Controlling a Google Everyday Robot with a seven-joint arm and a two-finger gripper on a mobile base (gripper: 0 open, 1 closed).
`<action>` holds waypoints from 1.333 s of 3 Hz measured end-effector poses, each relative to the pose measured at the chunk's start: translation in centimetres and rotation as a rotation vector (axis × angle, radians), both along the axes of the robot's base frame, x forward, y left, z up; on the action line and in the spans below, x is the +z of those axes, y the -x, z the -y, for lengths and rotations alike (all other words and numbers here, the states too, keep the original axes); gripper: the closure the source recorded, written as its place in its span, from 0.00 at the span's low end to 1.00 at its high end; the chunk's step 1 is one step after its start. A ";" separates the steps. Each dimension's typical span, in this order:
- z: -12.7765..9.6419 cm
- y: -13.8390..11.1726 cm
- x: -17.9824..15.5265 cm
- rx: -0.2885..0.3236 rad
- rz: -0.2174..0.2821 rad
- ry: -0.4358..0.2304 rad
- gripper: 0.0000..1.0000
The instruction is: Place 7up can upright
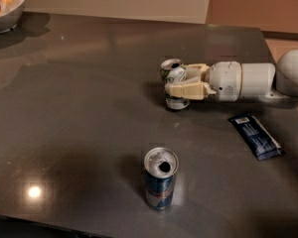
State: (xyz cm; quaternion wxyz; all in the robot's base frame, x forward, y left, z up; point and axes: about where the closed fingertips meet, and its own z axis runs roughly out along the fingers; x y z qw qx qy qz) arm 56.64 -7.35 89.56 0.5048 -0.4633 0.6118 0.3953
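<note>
The 7up can [172, 72], silvery-white with green marks, sits near the middle right of the dark table [79, 113]. It stands roughly upright with its silver top showing and its base [177, 103] on the table. My gripper [176, 83] reaches in from the right, level with the table. Its cream fingers [188, 89] are opening around the can's body. The white arm [238, 81] runs off to the right edge.
A blue-and-silver slim can [160, 178] stands open-topped near the table's front. A dark blue snack packet [256, 135] lies at the right, below the arm. A bowl of orange fruit [5, 4] sits at the far left corner.
</note>
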 end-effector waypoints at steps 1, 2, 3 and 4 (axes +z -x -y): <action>0.2 -0.3 -0.3 -0.003 -0.014 -0.057 0.41; 0.2 -0.4 -0.6 0.015 -0.017 -0.073 0.18; -0.1 -0.3 -0.6 0.020 -0.017 -0.073 0.00; -0.2 -0.3 -0.6 0.020 -0.017 -0.073 0.00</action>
